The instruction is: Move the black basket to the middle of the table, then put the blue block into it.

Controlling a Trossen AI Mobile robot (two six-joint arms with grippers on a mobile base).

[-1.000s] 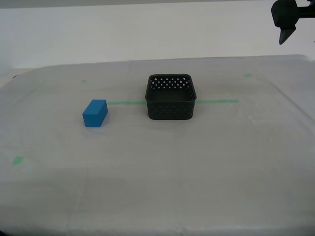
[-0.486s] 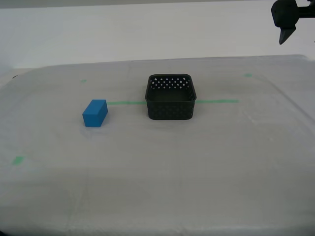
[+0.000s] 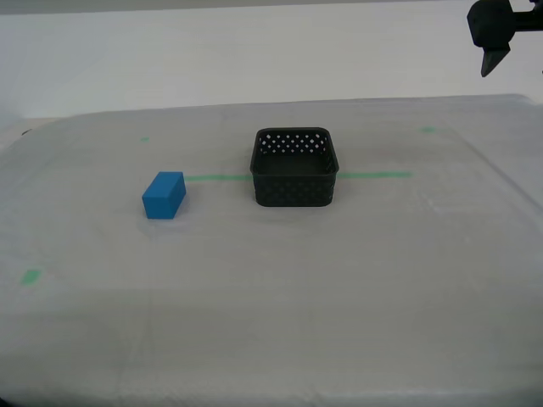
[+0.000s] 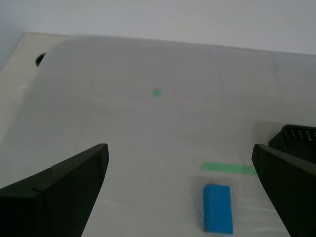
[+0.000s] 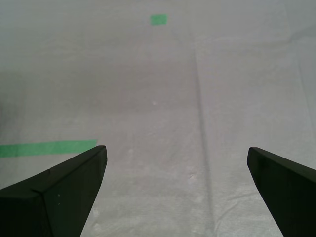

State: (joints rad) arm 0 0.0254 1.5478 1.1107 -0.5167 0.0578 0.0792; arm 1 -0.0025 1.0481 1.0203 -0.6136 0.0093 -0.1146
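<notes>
- Over on the counter (image 3: 356, 280), the basket (image 3: 294, 167) sits about mid-way across, right on the green tape line (image 3: 373, 175), and it looks empty, so I'd call no part of the job done yet.
- Block (image 3: 164, 195) isn't in yet. It lies flat on the cloth toward the exterior view's left, well apart from the basket and just in front of the tape line.
- My second end effector (image 4: 180, 190) is spread wide with nothing between its tips. It hangs above the counter, with the block showing ahead of it and a corner of the basket beside it, so it looks like the one to make the pick.
- My first end effector (image 5: 175, 190) is also wide apart and empty, over bare cloth with one end of the tape line and a small green mark (image 5: 158, 19) in sight.
- Surface is whitish-grey cloth, a bit wrinkled, with a few more green marks scattered around. Behind it there's just a plain pale wall, plus a dark bit of arm (image 3: 501, 30) in the exterior view's upper right; can't tell whose.
</notes>
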